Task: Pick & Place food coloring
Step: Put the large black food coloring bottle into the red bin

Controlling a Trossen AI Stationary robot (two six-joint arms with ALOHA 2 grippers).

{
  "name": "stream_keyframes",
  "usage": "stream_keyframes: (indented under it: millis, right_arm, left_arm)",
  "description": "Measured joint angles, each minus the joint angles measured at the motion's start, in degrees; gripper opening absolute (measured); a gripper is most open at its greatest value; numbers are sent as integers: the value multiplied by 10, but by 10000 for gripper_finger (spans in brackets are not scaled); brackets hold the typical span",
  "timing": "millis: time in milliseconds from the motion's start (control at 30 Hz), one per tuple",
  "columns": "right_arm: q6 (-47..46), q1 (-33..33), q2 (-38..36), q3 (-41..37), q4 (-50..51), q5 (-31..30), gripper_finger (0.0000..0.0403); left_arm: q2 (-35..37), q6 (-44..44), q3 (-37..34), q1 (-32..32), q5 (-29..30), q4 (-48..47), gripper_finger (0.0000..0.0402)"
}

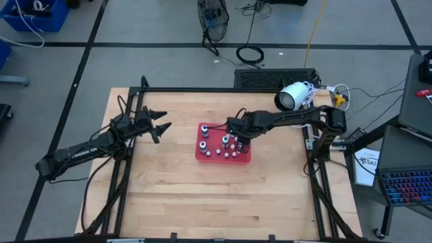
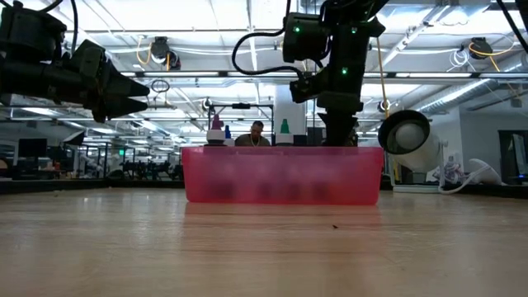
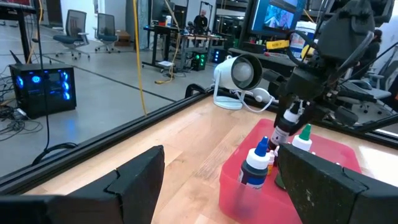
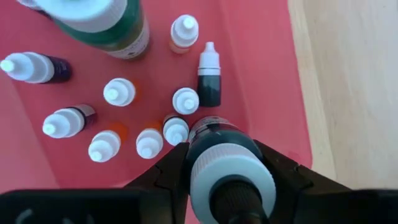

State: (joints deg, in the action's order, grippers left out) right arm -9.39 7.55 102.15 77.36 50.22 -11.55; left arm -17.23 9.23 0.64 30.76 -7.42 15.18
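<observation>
High view: red plastic tray (image 1: 202, 154) near middle of pale wooden bench (image 1: 169, 196), crowded with small upright food-colouring bottles (image 1: 223, 140) with white caps. Right gripper (image 1: 239, 143) over tray's far right part, jaws closed on a dark green bottle with white cap (image 4: 225, 167), lifted above the others. Right wrist view: about 10 small bottles standing below on the red floor, among them a black-bodied dropper bottle (image 4: 209, 76) and a larger green-bodied bottle (image 4: 106, 23). Left gripper (image 1: 160, 126) well left of tray, above bare bench, jaws open, nothing between them. Left wrist view: blue-topped bottle (image 3: 255, 165) at tray's near corner, green-tipped one (image 3: 303, 138) behind it. White round lamp-like device (image 1: 293, 96) beyond tray's far right corner.
</observation>
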Motion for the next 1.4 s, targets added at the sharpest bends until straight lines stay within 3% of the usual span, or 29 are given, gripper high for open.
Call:
stream_keyframes:
  millis: [1400]
  right_arm:
    - [-24,25,1,-21,-29,28,129]
  left_arm:
    - [0,0,0,0,0,0,305]
